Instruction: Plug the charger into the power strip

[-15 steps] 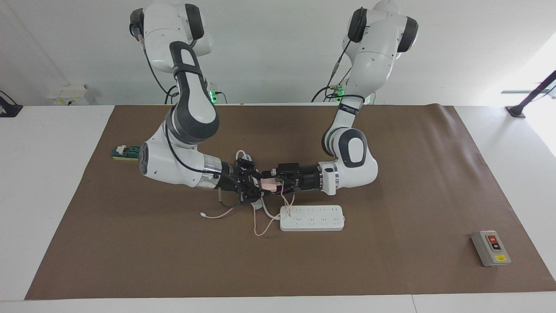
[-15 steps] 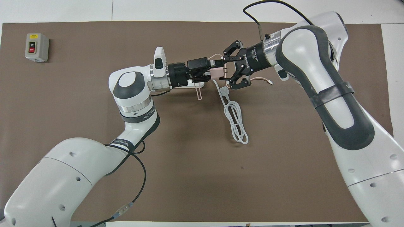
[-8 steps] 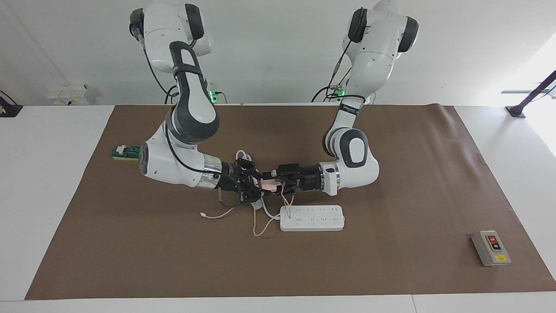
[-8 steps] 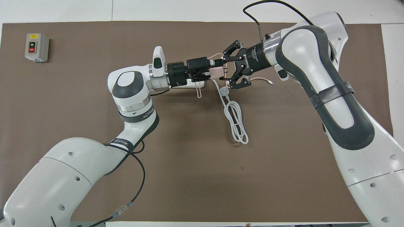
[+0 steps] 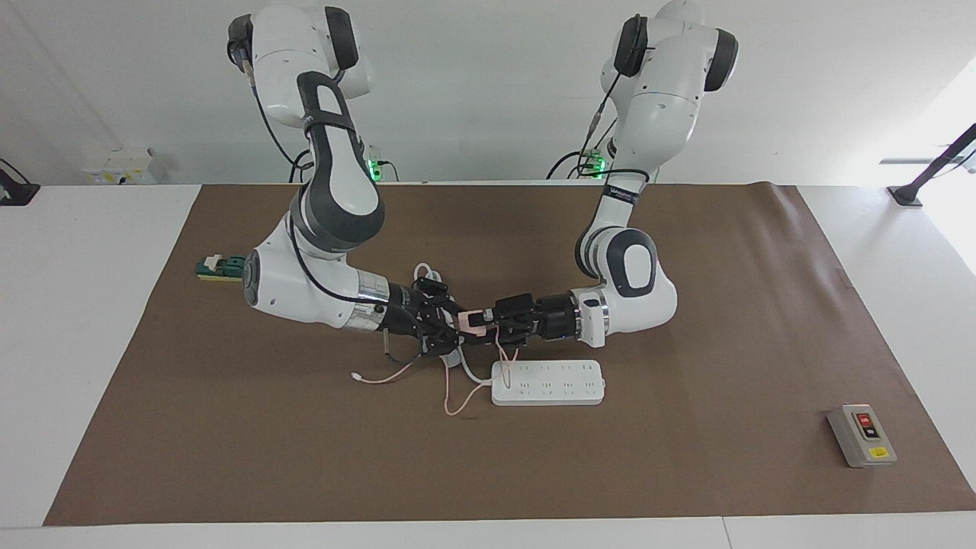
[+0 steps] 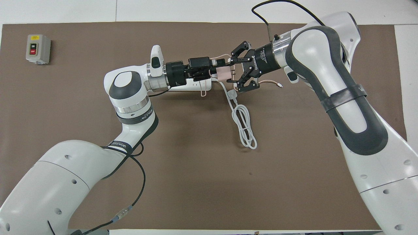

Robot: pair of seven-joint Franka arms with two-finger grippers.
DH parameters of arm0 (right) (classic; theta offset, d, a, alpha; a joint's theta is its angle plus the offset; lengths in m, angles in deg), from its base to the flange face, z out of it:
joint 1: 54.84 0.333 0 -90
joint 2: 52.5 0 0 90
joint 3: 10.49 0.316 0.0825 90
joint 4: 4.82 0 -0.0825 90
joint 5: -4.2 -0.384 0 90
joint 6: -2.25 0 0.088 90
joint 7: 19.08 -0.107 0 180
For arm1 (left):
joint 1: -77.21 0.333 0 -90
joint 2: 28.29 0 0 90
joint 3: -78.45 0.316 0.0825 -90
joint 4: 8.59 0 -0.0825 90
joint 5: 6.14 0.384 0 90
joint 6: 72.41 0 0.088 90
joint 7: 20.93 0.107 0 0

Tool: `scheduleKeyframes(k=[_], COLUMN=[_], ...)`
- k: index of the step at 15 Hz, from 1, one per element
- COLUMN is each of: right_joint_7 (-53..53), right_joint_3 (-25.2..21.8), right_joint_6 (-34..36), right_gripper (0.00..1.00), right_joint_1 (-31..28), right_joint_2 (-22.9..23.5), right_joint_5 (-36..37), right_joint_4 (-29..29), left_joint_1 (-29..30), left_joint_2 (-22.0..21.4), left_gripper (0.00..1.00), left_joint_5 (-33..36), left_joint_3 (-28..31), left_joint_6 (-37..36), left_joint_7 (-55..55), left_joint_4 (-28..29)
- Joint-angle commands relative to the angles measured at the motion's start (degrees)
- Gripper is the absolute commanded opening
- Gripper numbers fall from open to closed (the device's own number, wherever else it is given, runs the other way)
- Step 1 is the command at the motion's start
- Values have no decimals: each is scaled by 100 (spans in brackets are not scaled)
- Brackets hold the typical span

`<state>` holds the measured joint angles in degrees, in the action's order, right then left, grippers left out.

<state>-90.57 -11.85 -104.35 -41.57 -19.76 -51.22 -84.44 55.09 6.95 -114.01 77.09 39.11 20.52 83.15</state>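
The pale-pink charger (image 5: 475, 322) (image 6: 223, 72) is held above the mat between the two grippers. My right gripper is shut on its body, over the end of the power strip. My left gripper, close by, is partly open and closing. The thin pink cable (image 5: 460, 397) (image 6: 270, 82) hangs down onto the mat. The white power strip (image 5: 547, 382) lies flat; in the overhead view (image 6: 195, 86) my left arm covers most of it.
The strip's thick white cord (image 5: 424, 273) (image 6: 243, 127) lies coiled nearer to the robots, its plug under the grippers. A grey switch box (image 5: 862, 435) (image 6: 38, 49) sits toward the left arm's end. A green and yellow object (image 5: 216, 268) lies toward the right arm's end.
My left arm's wrist has drawn back toward its own end and its gripper is closing. My right gripper has stayed in place, closed on the charger.
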Motion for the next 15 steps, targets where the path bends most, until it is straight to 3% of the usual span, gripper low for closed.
scheduleKeyframes(k=[1,4,5,6,7,10,11,15], right_joint_7=[-14,-6,-6,-6,-6,-23,-41,-58], right_joint_3=[4,4,4,4,4,4,-5,-5], right_joint_6=[-10,-10,-10,-10,-10,-1,-18,-27], right_gripper=[0,0,0,0,0,0,99,100], right_joint_1=[-9,-9,-9,-9,-9,-18,-9,-26], right_joint_2=[48,48,40,48,40,40,40,40], right_joint_5=[-100,-100,-100,-100,-100,-100,-91,-100], right_joint_4=[43,43,43,43,43,34,34,43], left_joint_1=[85,120,120,129,138,217,234,261], left_joint_2=[-8,-52,-52,-96,-149,-219,-219,-280], left_gripper=[43,30,21,4,0,0,0,0], left_joint_5=[92,92,92,100,100,223,276,285], left_joint_3=[-13,-13,-13,-13,-13,-4,-12,-4], left_joint_6=[-68,-77,-86,-95,-95,-104,-112,-86], left_joint_7=[3,3,3,-6,-6,-6,-6,-67], left_joint_4=[-68,-7,2,37,107,160,160,160])
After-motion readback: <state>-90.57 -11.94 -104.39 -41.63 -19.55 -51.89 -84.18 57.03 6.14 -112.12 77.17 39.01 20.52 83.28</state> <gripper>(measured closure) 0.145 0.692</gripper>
